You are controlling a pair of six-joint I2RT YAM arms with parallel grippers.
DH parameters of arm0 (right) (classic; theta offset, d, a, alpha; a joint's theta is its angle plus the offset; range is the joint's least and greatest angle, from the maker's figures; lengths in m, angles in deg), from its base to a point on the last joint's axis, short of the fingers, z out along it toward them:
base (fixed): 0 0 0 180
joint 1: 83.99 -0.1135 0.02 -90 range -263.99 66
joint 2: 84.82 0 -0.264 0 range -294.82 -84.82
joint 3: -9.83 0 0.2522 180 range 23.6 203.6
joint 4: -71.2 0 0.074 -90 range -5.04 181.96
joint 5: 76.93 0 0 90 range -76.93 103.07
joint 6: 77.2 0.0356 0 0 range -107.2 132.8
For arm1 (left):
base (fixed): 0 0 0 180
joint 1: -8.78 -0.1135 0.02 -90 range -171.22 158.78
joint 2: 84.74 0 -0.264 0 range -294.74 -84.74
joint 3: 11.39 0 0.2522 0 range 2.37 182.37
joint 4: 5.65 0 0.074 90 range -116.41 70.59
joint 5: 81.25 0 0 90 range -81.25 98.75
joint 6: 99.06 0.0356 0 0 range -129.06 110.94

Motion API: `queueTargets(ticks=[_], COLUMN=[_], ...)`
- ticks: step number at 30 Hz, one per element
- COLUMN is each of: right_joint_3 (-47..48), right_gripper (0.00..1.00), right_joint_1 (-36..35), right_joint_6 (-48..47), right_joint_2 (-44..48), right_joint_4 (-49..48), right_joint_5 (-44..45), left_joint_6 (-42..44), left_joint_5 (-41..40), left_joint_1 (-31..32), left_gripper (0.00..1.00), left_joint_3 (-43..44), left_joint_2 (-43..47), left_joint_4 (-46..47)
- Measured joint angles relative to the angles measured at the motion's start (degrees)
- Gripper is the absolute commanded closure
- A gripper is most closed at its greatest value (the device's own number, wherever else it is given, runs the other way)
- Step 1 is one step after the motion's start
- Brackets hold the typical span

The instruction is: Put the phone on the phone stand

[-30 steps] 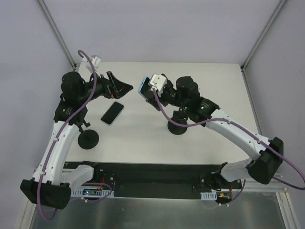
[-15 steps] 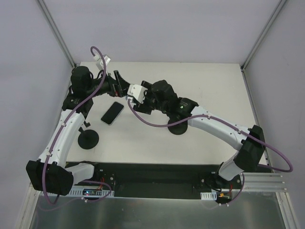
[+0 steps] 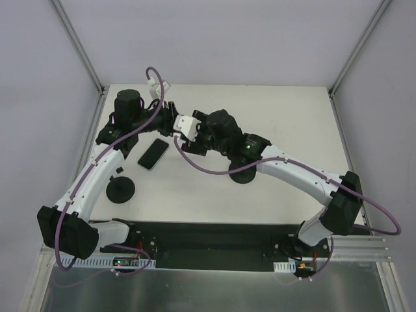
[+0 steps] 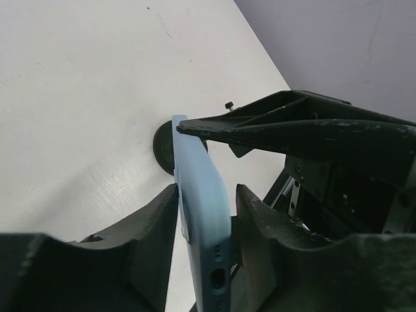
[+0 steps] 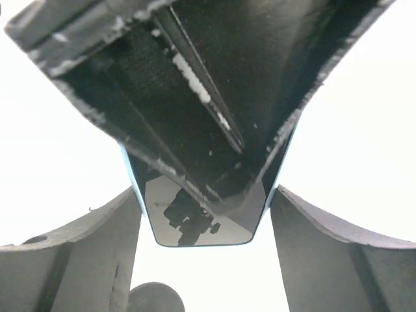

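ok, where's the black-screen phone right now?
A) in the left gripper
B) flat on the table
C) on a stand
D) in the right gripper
B: the phone lies flat on the table with nothing gripping it; the right gripper holds the light-blue-cased phone instead.

Matt off-white surface with faint grain. Left of centre, the phone shows a glossy black screen. The light-blue-cased phone has a smooth matt plastic shell and mirror-like glass. The left gripper looks matt black, scuffed plastic.
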Motion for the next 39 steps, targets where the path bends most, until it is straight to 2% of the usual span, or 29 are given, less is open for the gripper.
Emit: queueTargets(ticks=[1,2,4,5,6,8,9,12,18,22,25,28,31,34,39], right_joint_3=[0.0,0.0,0.0,0.0,0.0,0.0,0.0,0.0,3.9,10.0,20.8,26.1,17.8,7.8,2.1], right_gripper=[0.85,0.82,0.70,0.61,0.42,0.24,0.05,0.04,0.04,0.04,0.03,0.04,0.04,0.04,0.04], right_joint_1=[-0.1,-0.2,-0.3,-0.3,-0.3,-0.4,-0.4,-0.8,-0.4,0.9,3.3,7.1,11.4,12.3,7.1], right_joint_6=[0.0,0.0,0.0,0.1,0.1,0.2,0.2,0.6,3.1,11.6,25.6,46.4,73.7,95.0,114.6], right_joint_2=[0.1,0.3,0.5,0.6,0.6,0.6,0.6,0.4,-2.8,-7.7,-14.2,-17.1,-15.5,-15.4,-15.8], right_joint_4=[0.0,-0.1,-0.1,-0.2,-0.2,-0.4,-0.5,-2.3,-5.4,-5.0,-0.8,0.1,-12.7,-24.9,-27.0], right_joint_5=[0.0,0.0,0.2,0.5,0.5,0.7,0.7,1.6,4.8,4.2,1.0,-6.5,-16.7,-20.8,-21.6], left_joint_6=[0.2,0.8,1.6,2.5,3.1,3.4,3.6,4.2,5.9,6.5,7.5,8.3,9.3,9.7,10.6], left_joint_5=[-0.7,-1.5,-2.5,-3.7,-4.2,-5.6,-6.7,-12.4,-36.0,-44.3,-47.0,-47.1,-45.9,-42.5,-34.7], left_joint_1=[0.0,0.0,0.0,0.0,0.0,0.1,0.2,0.7,-0.8,-3.3,-3.8,-3.8,-3.8,-3.8,-3.8], left_gripper=[0.72,0.81,0.97,1.00,1.00,1.00,1.00,1.00,1.00,1.00,1.00,1.00,1.00,1.00,1.00], left_joint_3=[0.0,0.2,0.4,0.6,0.7,0.8,0.8,0.7,-6.4,-11.3,-13.4,-15.2,-17.5,-19.3,-22.4], left_joint_2=[0.0,0.0,0.0,0.0,0.0,0.4,0.9,3.5,17.6,25.6,27.8,28.0,28.0,27.7,26.7], left_joint_4=[-0.5,-1.2,-2.0,-2.5,-2.8,-3.2,-3.5,-4.8,-3.9,-0.1,3.3,6.5,8.8,11.5,17.7])
